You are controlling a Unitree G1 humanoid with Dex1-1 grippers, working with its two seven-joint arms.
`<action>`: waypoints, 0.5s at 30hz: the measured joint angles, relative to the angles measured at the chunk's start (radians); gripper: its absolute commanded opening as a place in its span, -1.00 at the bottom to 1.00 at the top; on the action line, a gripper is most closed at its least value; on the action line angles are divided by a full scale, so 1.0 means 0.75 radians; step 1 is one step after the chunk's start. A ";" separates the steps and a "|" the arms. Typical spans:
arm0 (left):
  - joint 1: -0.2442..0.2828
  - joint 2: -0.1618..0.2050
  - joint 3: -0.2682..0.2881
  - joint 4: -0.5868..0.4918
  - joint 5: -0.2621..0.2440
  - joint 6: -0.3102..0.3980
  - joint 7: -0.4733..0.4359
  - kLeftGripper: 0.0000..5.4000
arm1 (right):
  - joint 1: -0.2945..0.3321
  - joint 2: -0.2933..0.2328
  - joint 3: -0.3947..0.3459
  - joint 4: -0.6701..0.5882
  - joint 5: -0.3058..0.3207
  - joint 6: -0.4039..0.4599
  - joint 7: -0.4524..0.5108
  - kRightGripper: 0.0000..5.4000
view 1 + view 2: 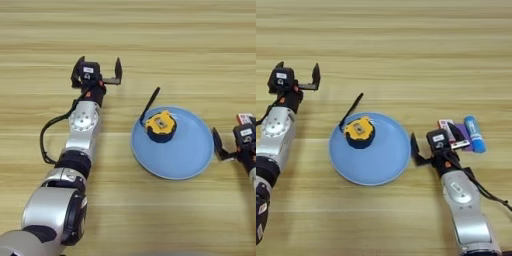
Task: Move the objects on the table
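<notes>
Tape measure (359,132) already lies on the light-blue plate (386,162) mid-worktop, while the blue tube (475,134) waits beside the right gripper (437,140), jaws apart and empty. Left gripper (97,71) hovers far left, jaws apart, holding nothing.

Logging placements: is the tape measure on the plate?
Yes: the tape measure sits on the plate, strap over the rim.
</notes>
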 measured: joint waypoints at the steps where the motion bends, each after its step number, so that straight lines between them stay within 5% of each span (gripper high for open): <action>1: 0.000 0.000 0.000 0.003 0.000 0.000 0.000 1.00 | -0.008 0.007 0.011 -0.001 -0.003 0.000 0.000 1.00; 15: -0.002 -0.002 -0.001 0.029 0.002 -0.005 0.002 1.00 | -0.030 0.033 0.032 0.007 -0.010 -0.001 0.002 1.00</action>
